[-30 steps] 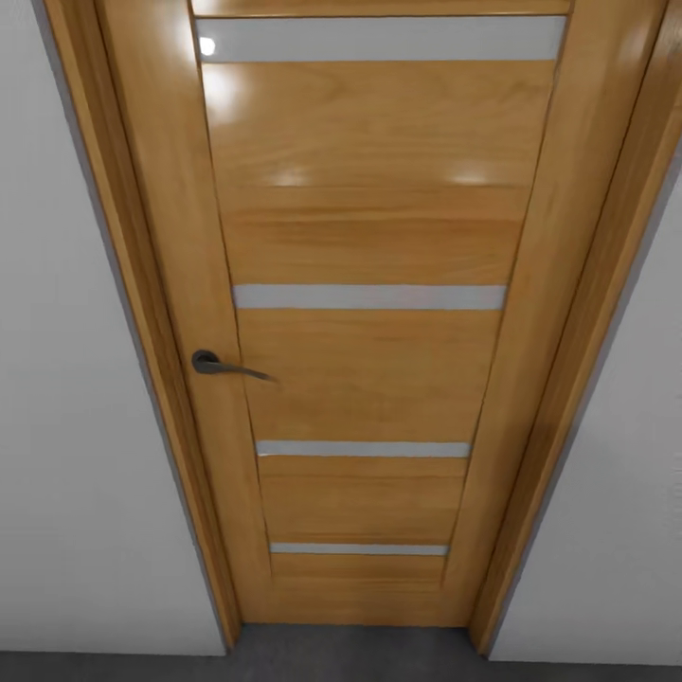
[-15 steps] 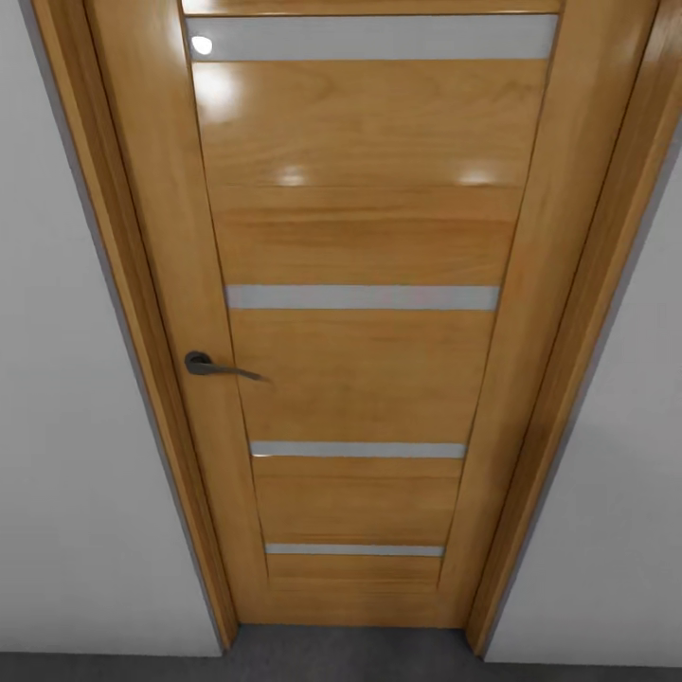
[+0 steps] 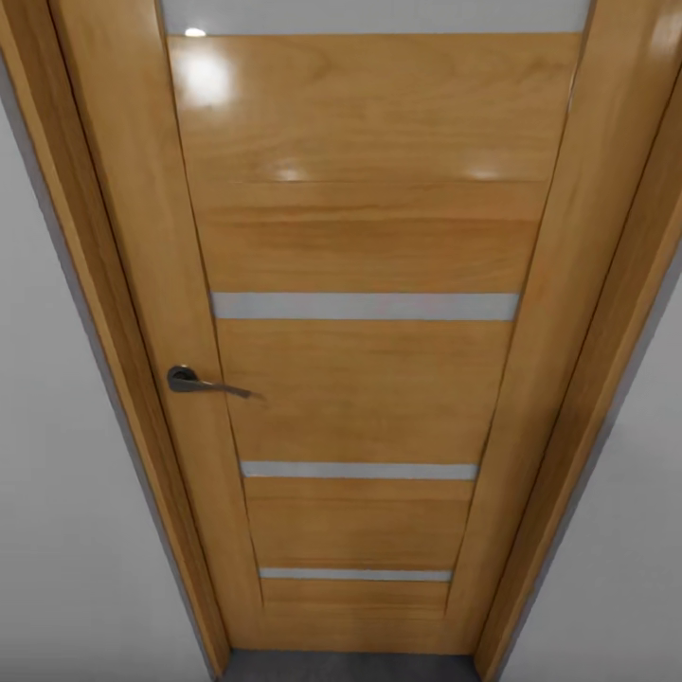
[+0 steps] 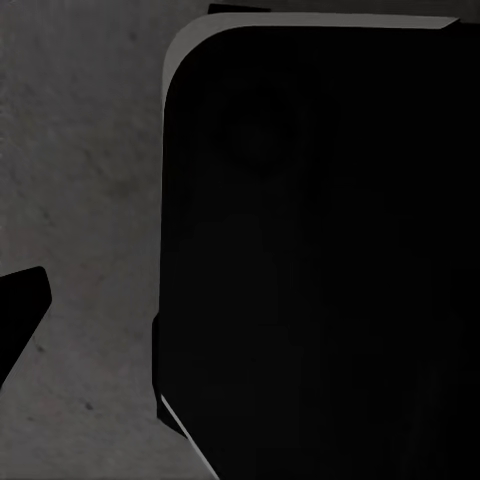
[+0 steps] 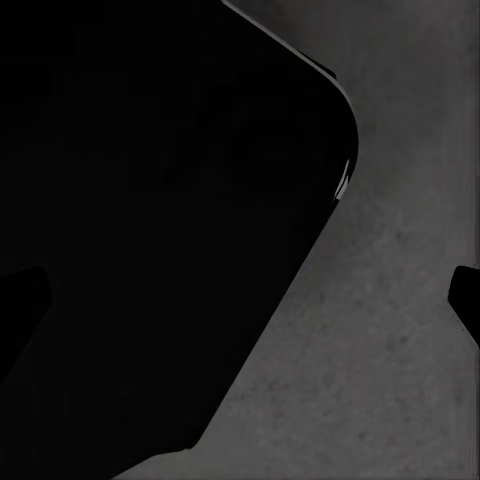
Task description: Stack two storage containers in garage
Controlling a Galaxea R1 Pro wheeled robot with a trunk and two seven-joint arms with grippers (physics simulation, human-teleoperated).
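Observation:
The two storage containers are out of view. In the head view a shut light-wood door with pale horizontal glass strips stands right in front of me. Its dark lever handle sits at the left. In the right wrist view my right gripper hangs over dark grey concrete floor, its black fingertips far apart and empty. In the left wrist view my left gripper shows one black fingertip at the picture's edge, with nothing held.
Pale grey walls flank the door frame on both sides. A thin strip of dark floor lies at the door's foot. A large black part of my own body sits close to both wrist cameras.
The whole head view has shifted: the door looks larger and nearer, the handle sits lower and further left, and less floor shows. The door stays shut.

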